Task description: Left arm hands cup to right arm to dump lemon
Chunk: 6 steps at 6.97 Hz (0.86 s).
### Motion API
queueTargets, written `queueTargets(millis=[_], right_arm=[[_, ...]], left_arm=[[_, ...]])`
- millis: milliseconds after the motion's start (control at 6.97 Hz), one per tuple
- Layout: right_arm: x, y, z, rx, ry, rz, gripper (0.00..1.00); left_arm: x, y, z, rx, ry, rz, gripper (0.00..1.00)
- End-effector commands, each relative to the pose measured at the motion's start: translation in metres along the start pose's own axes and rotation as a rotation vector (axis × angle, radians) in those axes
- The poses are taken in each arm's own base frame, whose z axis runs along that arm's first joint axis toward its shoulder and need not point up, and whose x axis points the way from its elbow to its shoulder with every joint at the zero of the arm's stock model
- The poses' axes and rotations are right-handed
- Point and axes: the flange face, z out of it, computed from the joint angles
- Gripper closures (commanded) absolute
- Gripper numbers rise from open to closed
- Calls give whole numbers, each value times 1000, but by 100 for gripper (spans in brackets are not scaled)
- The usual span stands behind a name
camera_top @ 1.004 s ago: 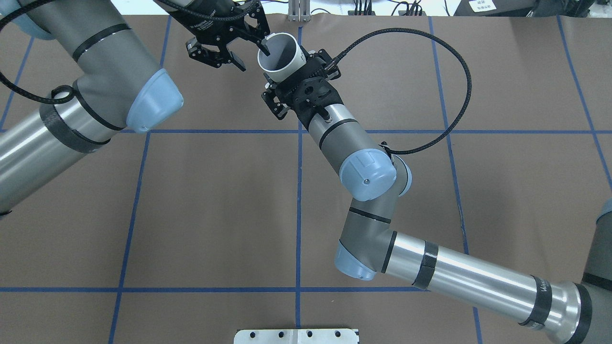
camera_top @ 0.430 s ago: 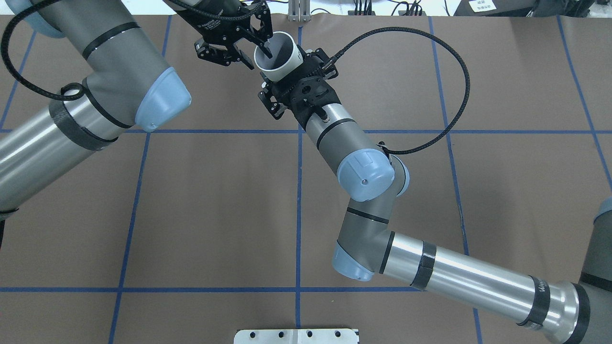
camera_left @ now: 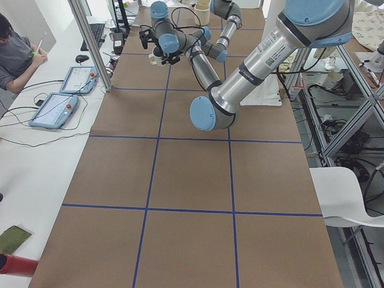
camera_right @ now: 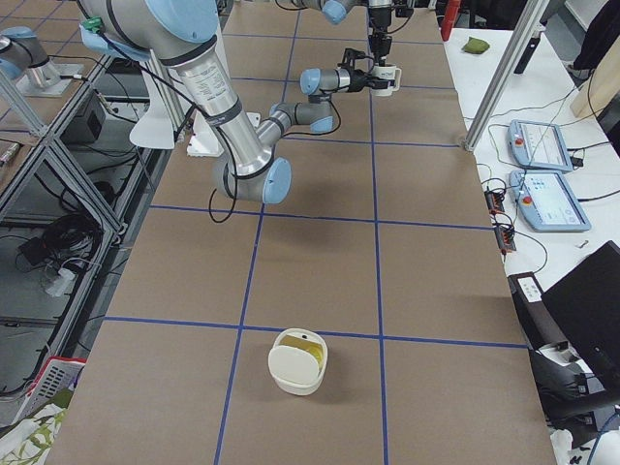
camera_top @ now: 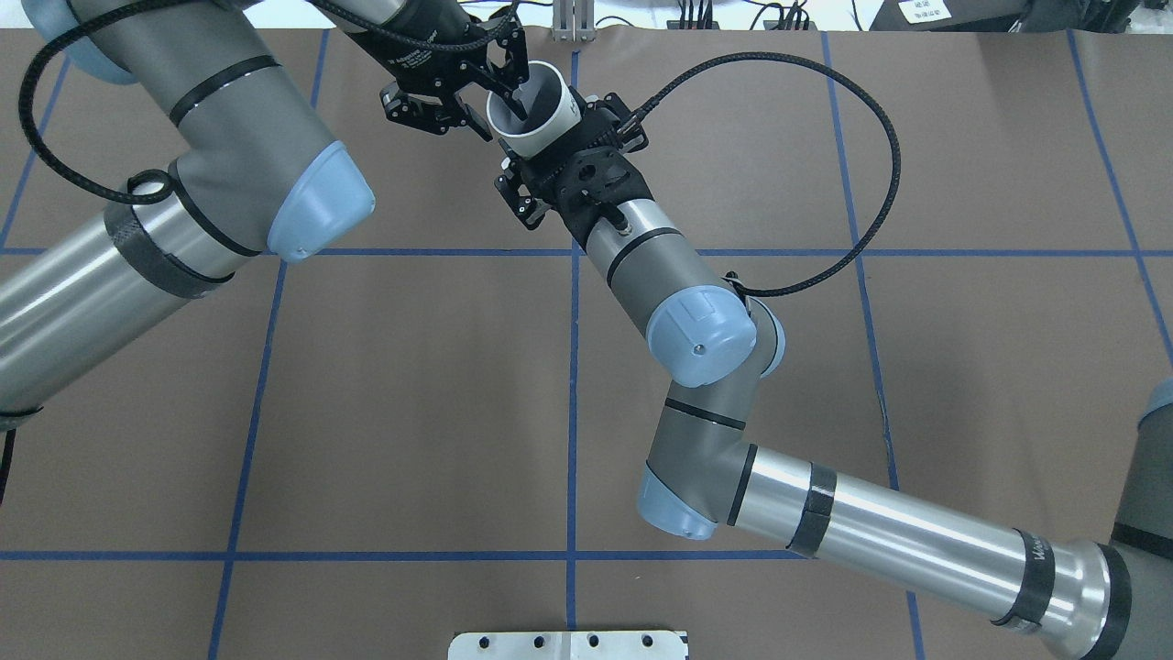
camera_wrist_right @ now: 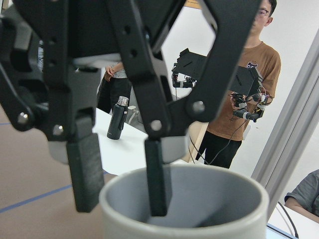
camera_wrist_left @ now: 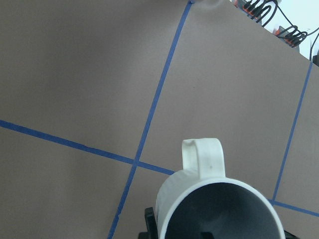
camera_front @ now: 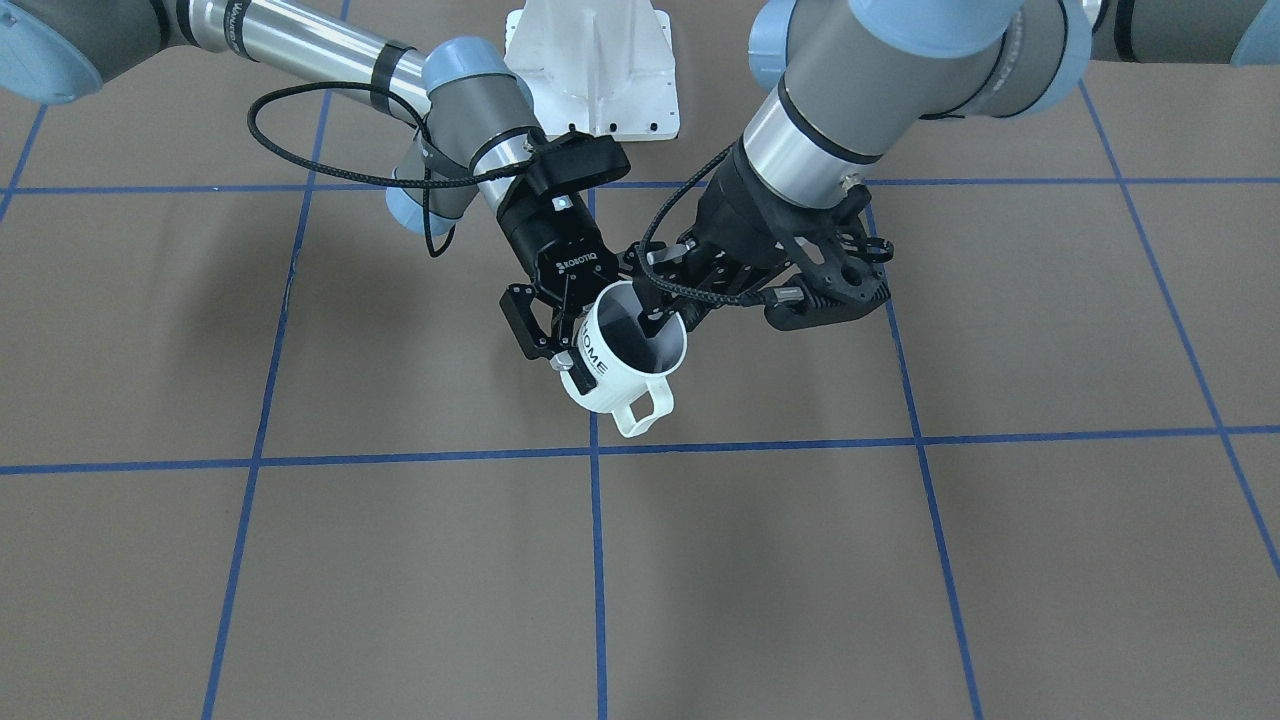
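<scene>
The white "HOME" cup hangs above the table at the far middle, tilted, with its handle towards the operators' side. My right gripper, marked ROBOTIQ, is shut on the cup's side wall. My left gripper is open and straddles the rim, with one finger inside the cup and the other outside. The overhead view shows the cup between the left gripper and the right wrist. The left wrist view looks into the cup: its inside is grey and no lemon shows. The right wrist view shows the rim and the left fingers.
A white round container with something yellow in it stands on the table near the robot's right end. A white base plate sits at the near edge. People stand and sit beyond the far side. Tablets lie on a side bench.
My left arm has swung right, bringing its open gripper closer over the cup's rim. The cup and my right gripper have shifted slightly left and away.
</scene>
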Motion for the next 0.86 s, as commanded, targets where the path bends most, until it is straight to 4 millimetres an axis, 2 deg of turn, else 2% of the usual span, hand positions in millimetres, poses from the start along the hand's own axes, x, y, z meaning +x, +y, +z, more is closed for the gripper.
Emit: queueTargets(millis=[0, 573, 717], right_arm=[[2, 4, 0, -6, 1, -11, 49], [2, -1, -2, 3, -2, -5, 49], [3, -3, -3, 6, -3, -3, 49]], left_arm=[[-1, 1, 2, 0, -3, 0, 55], [0, 3, 4, -4, -3, 3, 57], [-1, 3, 5, -6, -6, 1, 62]])
